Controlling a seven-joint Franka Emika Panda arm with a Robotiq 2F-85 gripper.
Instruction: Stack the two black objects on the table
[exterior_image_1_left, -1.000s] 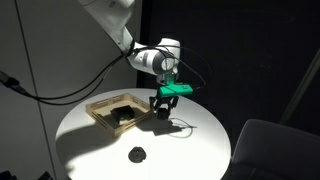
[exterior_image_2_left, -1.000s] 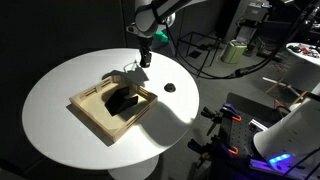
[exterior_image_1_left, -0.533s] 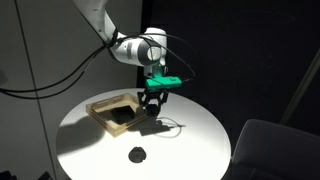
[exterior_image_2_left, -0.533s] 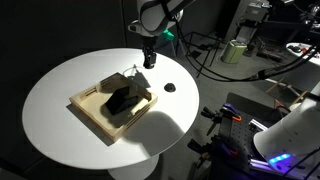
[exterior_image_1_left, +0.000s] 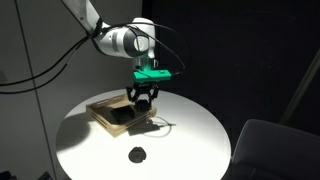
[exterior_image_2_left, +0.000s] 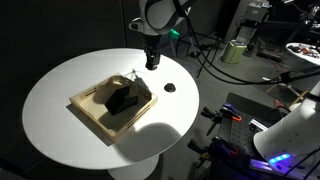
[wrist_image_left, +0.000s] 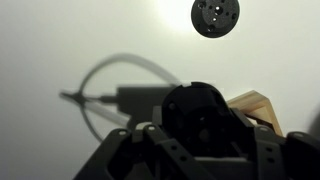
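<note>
Your claw (exterior_image_2_left: 151, 64) is drawn in around the black knob (wrist_image_left: 200, 112). In the wrist view the knob fills the gap between the fingers. You are holding it in the air, clear of the table (exterior_image_2_left: 60, 90).

The black disc (exterior_image_2_left: 169, 87) lies flat on the bare white tabletop. In an exterior view it sits to the right of the wooden tray (exterior_image_2_left: 90, 118), near it but not touching. In the wrist view the disc (wrist_image_left: 215, 16) sits at the top edge, well apart from the knob and slightly to its right.

In an exterior view the claw (exterior_image_1_left: 143, 99) hangs over the right rim of the tray, and the disc (exterior_image_1_left: 137, 154) lies closer to the table's near edge. A larger black block (exterior_image_2_left: 122, 98) lies inside the tray. The claw's shadow (wrist_image_left: 105, 95) falls on the white surface to the left of the knob.
</note>
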